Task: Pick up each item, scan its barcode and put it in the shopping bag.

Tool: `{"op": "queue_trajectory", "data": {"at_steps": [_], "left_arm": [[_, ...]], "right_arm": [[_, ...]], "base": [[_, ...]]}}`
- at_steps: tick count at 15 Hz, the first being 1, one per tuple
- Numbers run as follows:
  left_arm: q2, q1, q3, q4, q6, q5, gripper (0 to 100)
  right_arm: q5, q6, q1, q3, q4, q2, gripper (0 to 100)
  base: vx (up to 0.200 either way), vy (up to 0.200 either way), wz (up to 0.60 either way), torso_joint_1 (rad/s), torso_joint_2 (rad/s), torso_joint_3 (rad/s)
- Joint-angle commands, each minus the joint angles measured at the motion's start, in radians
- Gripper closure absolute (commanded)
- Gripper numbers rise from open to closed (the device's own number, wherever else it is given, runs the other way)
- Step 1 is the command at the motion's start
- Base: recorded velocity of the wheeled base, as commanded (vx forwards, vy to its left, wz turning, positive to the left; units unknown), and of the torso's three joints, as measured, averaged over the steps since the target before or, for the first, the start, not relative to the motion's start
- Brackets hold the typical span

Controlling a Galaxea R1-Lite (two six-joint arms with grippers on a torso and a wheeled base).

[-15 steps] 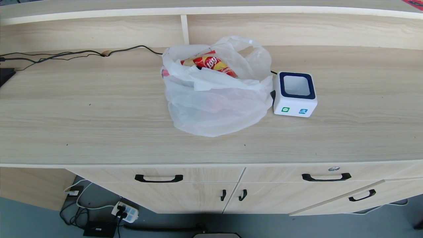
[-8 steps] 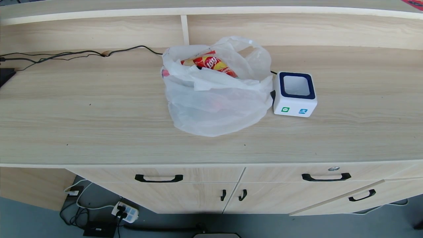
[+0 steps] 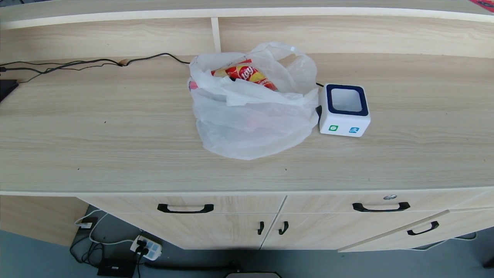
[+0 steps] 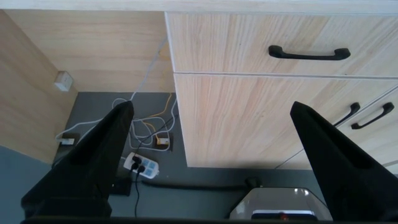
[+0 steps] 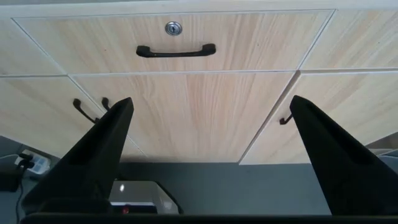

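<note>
- White thin-film shopping bag (image 3: 251,127) is set mid-worktop on the wood counter (image 3: 96,127), mouth up and slumped open.
- Red-and-yellow crisp packet (image 3: 247,73) is lodged in the bag's mouth, so at least one item is judged bagged.
- All goods seen are inside the bag. The task is judged at or near its end, w/ nothing held for scanning.
- Barcode scanner (image 3: 344,110), a white cube w/ a navy-rimmed window, is placed just beside the bag on the robot's right. Contact btwn bag film and scanner side cannot be told.
- Left gripper (image 4: 210,112) is held low in front of the cabinet drawers (image 4: 249,37). Its jaws are spread wide apart, w/ nothing btwn them.
- Right gripper (image 5: 211,106) is likewise held below counter level facing a drawer handle (image 5: 176,51). Its jaws are wide apart and unloaded.
- Lower bag contents are veiled by the film. A faint reddish shape is made out, but its type and the item count cannot be told.
- Whether barcodes were read cannot be judged, as no scanner readout is visible.
- Counter ends are cut off at both sides. A dark object (image 3: 5,88) at the robot's left is cropped, w/ black cables (image 3: 77,63) trailed near it.
</note>
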Motion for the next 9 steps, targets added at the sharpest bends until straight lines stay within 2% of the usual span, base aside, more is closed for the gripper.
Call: {"op": "queue_trajectory", "data": {"at_steps": [1,9], "left_arm": [[0.002,0.000,0.000,0.000,-0.003,0.000,0],[0.002,0.000,0.000,0.000,-0.006,0.000,0]], "right_arm": [[0.000,-0.004,0.001,0.001,0.000,0.003,0],[0.000,-0.005,0.001,0.001,0.002,0.003,0]], "base": [[0.000,0.000,0.00,0.000,0.00,0.000],[0.000,0.000,0.00,0.000,0.00,0.000]]}}
